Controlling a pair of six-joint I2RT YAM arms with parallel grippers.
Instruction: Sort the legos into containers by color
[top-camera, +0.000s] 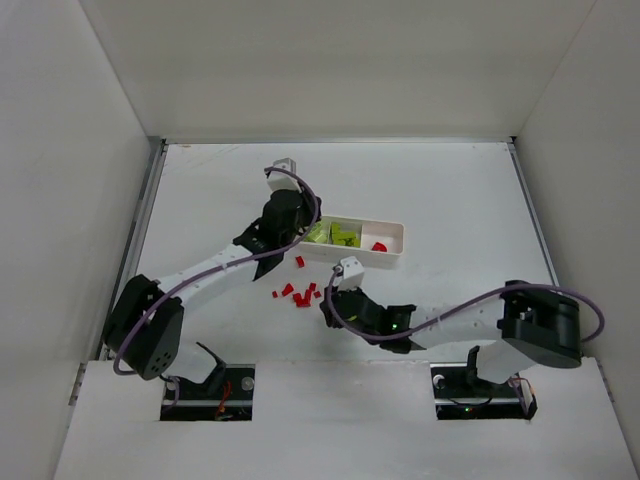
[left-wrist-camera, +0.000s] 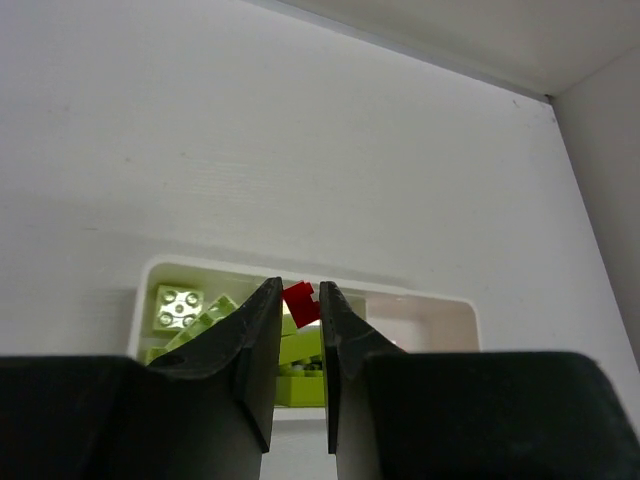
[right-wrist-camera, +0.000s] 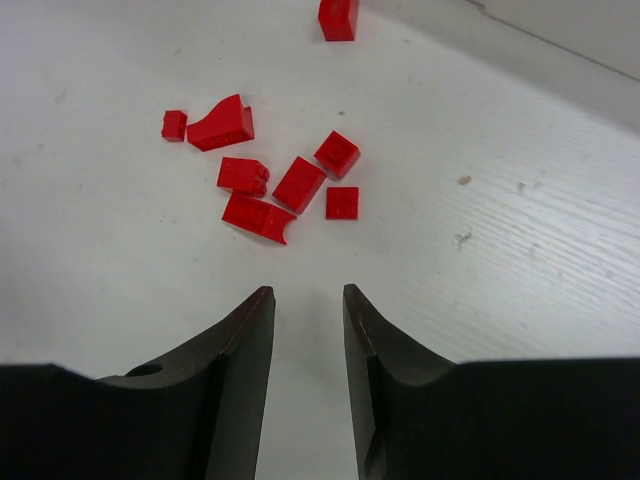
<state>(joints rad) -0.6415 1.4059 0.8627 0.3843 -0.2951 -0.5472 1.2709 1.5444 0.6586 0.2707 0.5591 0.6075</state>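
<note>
My left pincer (left-wrist-camera: 298, 288) is clenched on a red brick (left-wrist-camera: 300, 303) and holds it over the tray (left-wrist-camera: 445, 300). The green bricks (left-wrist-camera: 180, 308) lie in the tray just below and left of its fingertips. From the top view, the greens all look binned. One red piece (top-camera: 379, 246) sits in the compartment at the tray's far end from that pincer. My right pincer (right-wrist-camera: 308, 292) stands parted and empty. A cluster of red bricks (right-wrist-camera: 262, 185) lies loose on the table (right-wrist-camera: 500, 220) just ahead of it, with a lone red brick (right-wrist-camera: 338, 18) farther ahead. I judge the reds mostly unsorted.
</note>
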